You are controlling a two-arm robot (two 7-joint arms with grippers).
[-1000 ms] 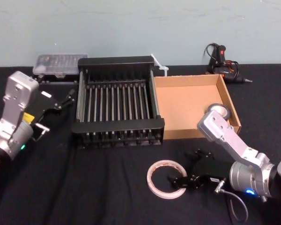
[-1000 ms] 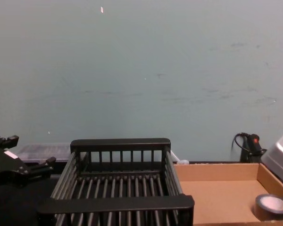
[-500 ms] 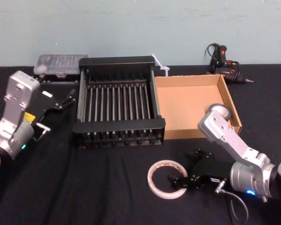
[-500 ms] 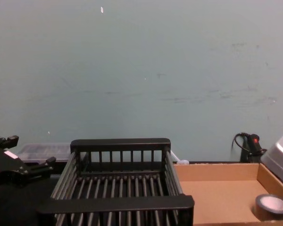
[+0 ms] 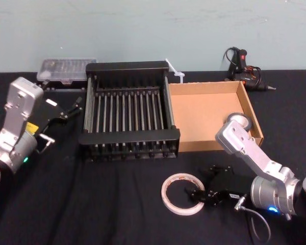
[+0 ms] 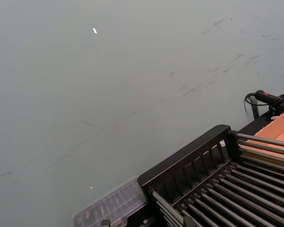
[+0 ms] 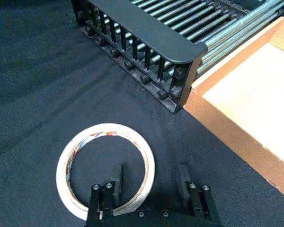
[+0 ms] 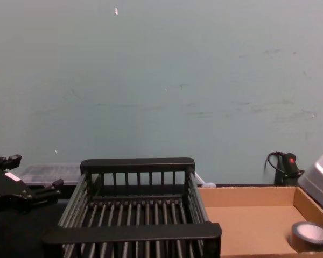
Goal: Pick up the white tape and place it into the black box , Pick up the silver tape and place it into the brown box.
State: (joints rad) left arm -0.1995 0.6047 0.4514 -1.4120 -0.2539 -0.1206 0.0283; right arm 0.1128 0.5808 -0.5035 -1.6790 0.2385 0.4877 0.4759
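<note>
Down on the cloth just before the black box (image 5: 127, 137), the white tape (image 7: 106, 129) lies flat. My right gripper (image 7: 150, 178) straddles its right-hand wall, fingers apart, one inside the ring, one outside. Left gripper (image 5: 69, 112) sits parked well away.

From the head we look forward and down over the whole table (image 5: 117, 204), with the black box (image 5: 130, 137) and the brown box (image 5: 204, 115) side by side at middle distance and the wall (image 5: 143, 30) behind. From the chest we sit lower and look level across the table, meeting the same two boxes from the side (the black box's near rim lies close along the bottom edge). Our left wrist camera faces roughly level, past the black box's far end to the wall. Our right wrist camera looks steeply down, close over the white tape (image 7: 62, 172) and the black box's near corner, ground shared with the head view.
</note>
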